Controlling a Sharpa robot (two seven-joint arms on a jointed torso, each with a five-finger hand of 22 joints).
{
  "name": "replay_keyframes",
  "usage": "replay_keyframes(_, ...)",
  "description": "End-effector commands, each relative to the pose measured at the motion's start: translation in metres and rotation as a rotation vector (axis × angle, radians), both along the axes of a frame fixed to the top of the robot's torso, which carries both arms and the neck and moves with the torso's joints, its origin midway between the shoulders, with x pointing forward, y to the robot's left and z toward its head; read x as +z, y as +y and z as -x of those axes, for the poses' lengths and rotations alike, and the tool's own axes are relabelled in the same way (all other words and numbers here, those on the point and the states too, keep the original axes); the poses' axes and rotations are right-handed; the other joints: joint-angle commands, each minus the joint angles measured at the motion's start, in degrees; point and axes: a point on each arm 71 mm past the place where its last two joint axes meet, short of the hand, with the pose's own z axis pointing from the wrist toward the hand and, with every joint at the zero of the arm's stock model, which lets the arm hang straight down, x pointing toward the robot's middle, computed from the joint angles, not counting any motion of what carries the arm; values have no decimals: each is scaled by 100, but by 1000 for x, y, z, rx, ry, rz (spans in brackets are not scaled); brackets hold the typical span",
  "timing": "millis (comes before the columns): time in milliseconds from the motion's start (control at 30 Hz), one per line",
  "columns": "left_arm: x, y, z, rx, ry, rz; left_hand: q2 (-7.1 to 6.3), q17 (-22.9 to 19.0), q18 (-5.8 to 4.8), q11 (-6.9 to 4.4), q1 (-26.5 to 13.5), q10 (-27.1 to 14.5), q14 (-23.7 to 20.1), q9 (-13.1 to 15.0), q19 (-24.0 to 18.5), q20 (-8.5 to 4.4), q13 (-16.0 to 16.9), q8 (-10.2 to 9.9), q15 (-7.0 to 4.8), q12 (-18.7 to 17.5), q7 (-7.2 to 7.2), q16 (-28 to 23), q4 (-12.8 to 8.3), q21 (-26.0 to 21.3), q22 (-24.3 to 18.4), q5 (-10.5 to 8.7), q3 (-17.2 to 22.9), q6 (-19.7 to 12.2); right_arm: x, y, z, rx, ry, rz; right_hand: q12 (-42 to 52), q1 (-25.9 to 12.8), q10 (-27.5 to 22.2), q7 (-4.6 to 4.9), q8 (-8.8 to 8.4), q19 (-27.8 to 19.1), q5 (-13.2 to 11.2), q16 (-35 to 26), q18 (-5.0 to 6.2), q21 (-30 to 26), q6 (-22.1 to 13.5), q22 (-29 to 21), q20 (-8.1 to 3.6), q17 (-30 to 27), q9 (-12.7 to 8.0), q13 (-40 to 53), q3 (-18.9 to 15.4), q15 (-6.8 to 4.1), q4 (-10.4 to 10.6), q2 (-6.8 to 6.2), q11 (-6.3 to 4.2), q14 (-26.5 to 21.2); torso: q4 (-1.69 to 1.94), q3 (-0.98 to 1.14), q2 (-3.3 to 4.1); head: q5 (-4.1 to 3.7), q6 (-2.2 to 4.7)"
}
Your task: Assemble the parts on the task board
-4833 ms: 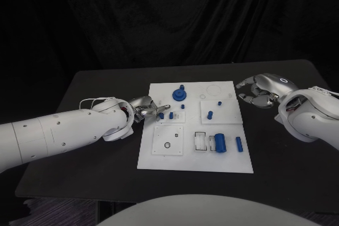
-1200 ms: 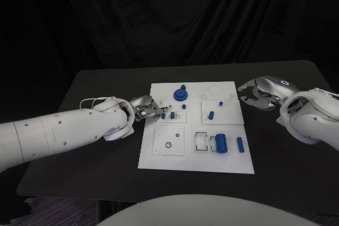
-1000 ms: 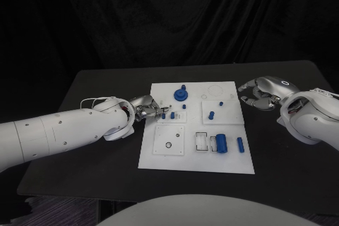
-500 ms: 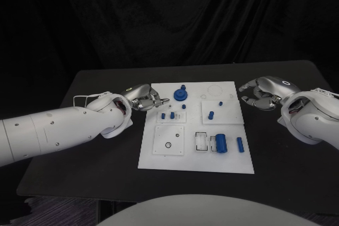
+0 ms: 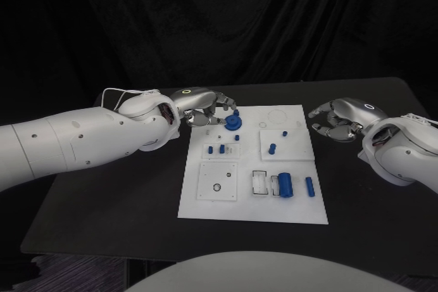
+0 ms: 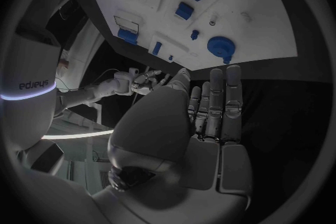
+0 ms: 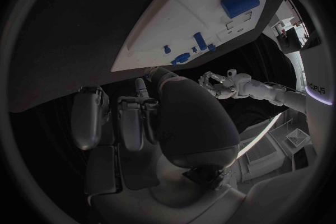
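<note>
Centrally on the black table (image 5: 109, 197) lies the white task board (image 5: 253, 209), with its blue parts spread across it. At the far end of the board stands a round blue gear-like part (image 5: 233, 122) with a small knob on top; the left wrist view shows it too (image 6: 221, 45), lying on the board near the edge closest to that hand. Nearer the middle, two small blue blocks (image 5: 215, 149) sit on a raised white square, with a tiny blue peg (image 5: 237, 138) just beyond them. On the neighbouring white square stand two more small blue pegs (image 5: 276, 142). Toward the near end, a fat blue cylinder (image 5: 285, 184) lies beside a slim blue bar (image 5: 309, 185), and a clear-edged slot (image 5: 260, 182) sits just beside the cylinder. A further white plate with a small dark ring (image 5: 216, 188) lies alongside that.

The left hand (image 5: 206, 108) hovers at the far-left corner of the board, fingers apart and extended, tips just beside the gear-like part; whether they touch it I cannot tell. Its wrist view shows the fingers straight and holding nothing. The right hand (image 5: 336, 121) rests off the far-right edge of the board, fingers loosely curled inward, nothing held in them.
</note>
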Motion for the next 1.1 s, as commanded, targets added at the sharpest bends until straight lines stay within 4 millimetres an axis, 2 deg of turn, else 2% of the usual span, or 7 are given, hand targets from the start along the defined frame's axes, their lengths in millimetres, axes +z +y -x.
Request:
replay_keyframes(33,-2,-12,4,-198,-94,-118,-153,186,-91,-250,27,77,628,-537,915,-65,-640,-17,-196,-253,-348,390,-234,837,498,-65,146,429,1,0,0,3,-18,-10,16,-52,597,-6,-6,59,18,-10,82,-23,31,1101,19,1385,-4,1507,38,32,7,12,18,550,2,10,15,-28,-1)
replay_keyframes(133,-4,-19,-1,-223,-128,-154,-279,405,-205,-311,-49,224,1085,-892,1467,-114,-1020,-6,-238,-265,-484,830,-373,1449,650,-78,171,571,1,0,0,6,-20,-11,16,-57,597,-3,-3,60,21,-8,81,-22,43,1101,19,1386,-3,1507,43,33,6,11,20,550,1,14,5,-43,-1)
replay_keyframes(200,-6,-24,-4,-230,-137,-175,-379,334,-262,-302,-154,261,1205,-1041,1734,-133,-1162,-9,-241,-258,-568,952,-411,1785,731,144,143,595,1,1,0,8,-20,-11,16,-61,597,0,1,61,25,-4,81,-20,55,1102,20,1390,-3,1507,48,35,5,10,22,551,5,9,8,-55,-1)
replay_keyframes(367,-11,-36,-10,-239,-141,-201,-462,260,-287,-291,-264,290,1284,-1282,1855,-154,-1340,-13,-243,-235,-694,1090,-478,1931,761,341,154,560,2,1,0,16,-36,-20,16,-66,597,6,5,68,32,2,77,-5,70,1107,21,1394,-2,1507,56,37,3,10,25,553,-4,-16,37,-46,-1)
replay_keyframes(700,-21,-49,-13,-246,-134,-211,-508,402,-336,-227,-410,658,1549,-1508,2054,-169,-1350,100,-200,76,-491,1483,-569,2222,830,404,241,957,4,4,1,34,-60,-34,16,-102,597,19,22,80,66,19,71,17,130,1115,28,1407,0,1507,78,47,8,6,37,558,-59,-40,108,11,-1)
replay_keyframes(933,-31,-51,-12,-243,-106,-222,-553,402,-353,-196,-490,790,1604,-1543,2123,-172,-1297,142,-178,196,-412,1586,-573,2329,853,364,256,1095,5,5,1,40,-65,-38,16,-110,597,21,25,85,72,22,69,26,143,1118,29,1410,1,1507,81,48,11,5,39,559,-52,-42,122,-3,-1)
replay_keyframes(1100,-37,-51,-11,-241,-91,-225,-561,372,-355,-190,-518,900,1612,-1552,2137,-174,-1234,169,-165,289,-371,1623,-576,2353,857,372,285,1180,5,5,2,41,-64,-38,16,-114,597,21,25,83,76,21,70,22,147,1117,29,1409,0,1507,84,49,12,6,40,559,-77,-39,132,25,-1)
